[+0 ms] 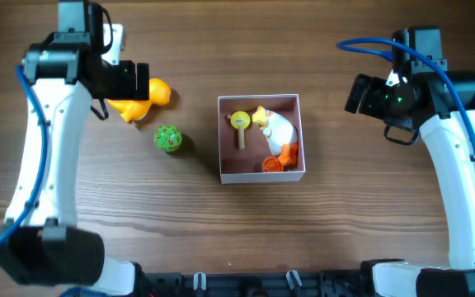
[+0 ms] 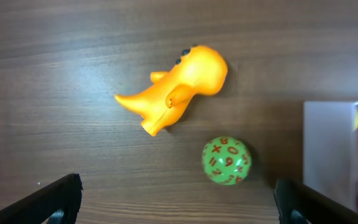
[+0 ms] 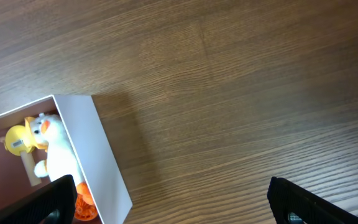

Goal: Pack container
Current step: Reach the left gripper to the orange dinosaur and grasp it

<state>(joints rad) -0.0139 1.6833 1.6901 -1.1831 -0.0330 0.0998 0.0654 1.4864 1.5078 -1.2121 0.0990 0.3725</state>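
The container (image 1: 261,175), a shallow white-walled box with a dusty-pink inside, sits mid-table. It holds a white duck toy (image 1: 277,125), a yellow-headed stick (image 1: 241,124) and an orange piece (image 1: 273,163). An orange dinosaur (image 1: 148,97) and a green numbered ball (image 1: 168,139) lie on the table left of it. My left gripper (image 1: 132,80) hovers over the dinosaur. It is open and empty in the left wrist view (image 2: 179,202), above the dinosaur (image 2: 179,87) and ball (image 2: 226,160). My right gripper (image 1: 358,93) is open and empty (image 3: 173,199), right of the container (image 3: 101,155).
The wooden table (image 1: 345,214) carries nothing else. The container's white wall shows at the right edge of the left wrist view (image 2: 328,143). A blue cable (image 1: 368,43) loops off the right arm.
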